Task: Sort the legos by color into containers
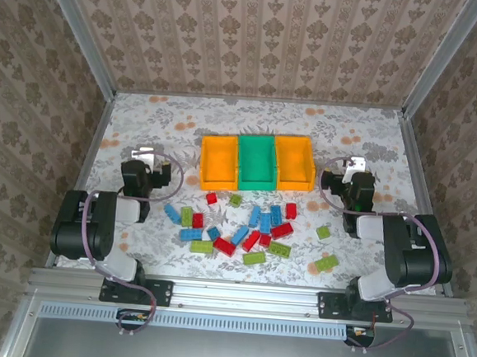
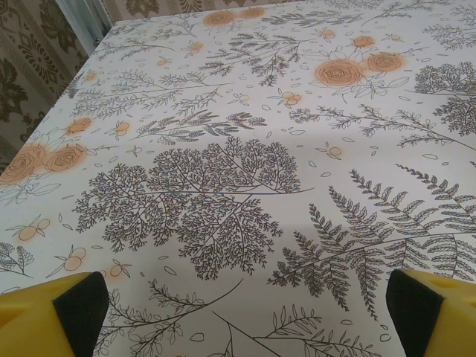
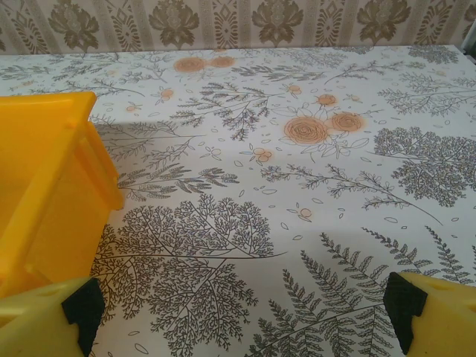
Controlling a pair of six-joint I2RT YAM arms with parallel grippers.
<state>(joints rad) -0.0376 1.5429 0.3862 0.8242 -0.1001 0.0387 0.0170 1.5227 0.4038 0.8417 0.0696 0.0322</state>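
Observation:
The legos (image 1: 243, 228), small red, blue and light green bricks, lie scattered on the flowered cloth in front of the containers. The containers stand in a joined row: an orange bin (image 1: 218, 185), a green bin (image 1: 256, 186) and a second orange bin (image 1: 294, 185). I see no bricks inside them. My left gripper (image 1: 149, 161) hangs left of the row, open over bare cloth, with nothing between its yellow fingers (image 2: 52, 316). My right gripper (image 1: 350, 175) hovers right of the row, open and empty (image 3: 245, 305), the orange bin's wall (image 3: 44, 186) at its left.
Two green bricks (image 1: 323, 232) (image 1: 326, 264) lie apart to the right of the pile, near the right arm. A blue brick (image 1: 172, 213) marks the pile's left end. Metal frame rails and patterned walls (image 1: 258, 39) bound the table on three sides.

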